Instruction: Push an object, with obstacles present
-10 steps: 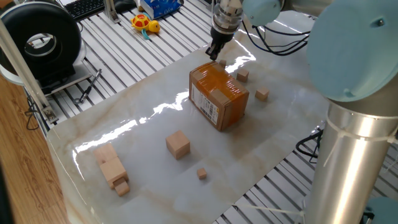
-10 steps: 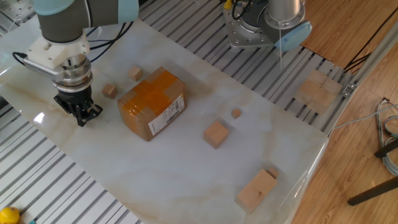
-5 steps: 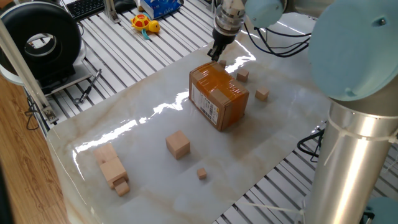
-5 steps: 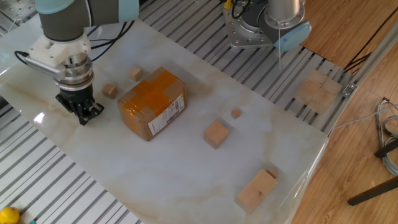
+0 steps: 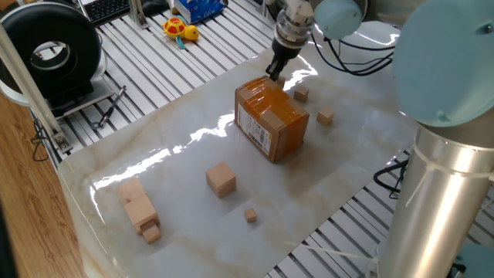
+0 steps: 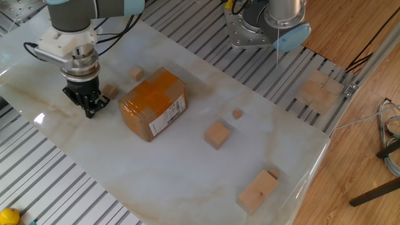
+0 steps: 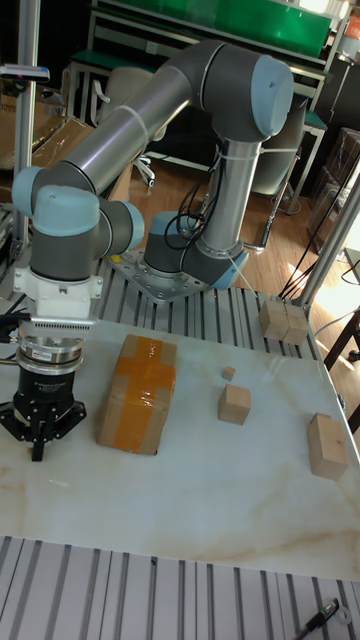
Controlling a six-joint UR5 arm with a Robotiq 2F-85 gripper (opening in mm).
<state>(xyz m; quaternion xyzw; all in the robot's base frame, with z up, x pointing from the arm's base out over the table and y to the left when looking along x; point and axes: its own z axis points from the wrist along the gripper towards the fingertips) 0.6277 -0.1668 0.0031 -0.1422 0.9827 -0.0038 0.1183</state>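
Note:
The object, a tiny light-wood cube (image 5: 301, 93) (image 6: 110, 91), lies on the marble table beside the far end of the brown taped cardboard box (image 5: 272, 120) (image 6: 153, 103) (image 7: 137, 392). My gripper (image 5: 272, 75) (image 6: 89, 112) (image 7: 38, 447) points straight down with its tips at table height, shut and holding nothing. It stands touching that cube, at the box's end, a small gap from the box. In the tall fixed view the cube is hidden.
Another tiny cube (image 5: 326, 117) (image 6: 136, 74) lies behind the box. A mid-sized wood cube (image 5: 221, 179) (image 6: 217, 134), a tiny cube (image 5: 251, 215) (image 6: 237, 114) and stacked long blocks (image 5: 139, 207) (image 6: 257, 191) lie toward the other end of the table (image 5: 177, 162). Slatted metal surrounds it.
The shut gripper has slid along the table edge toward the tiny cube and the box's end. It has pushed that cube along a little. Nothing else has moved.

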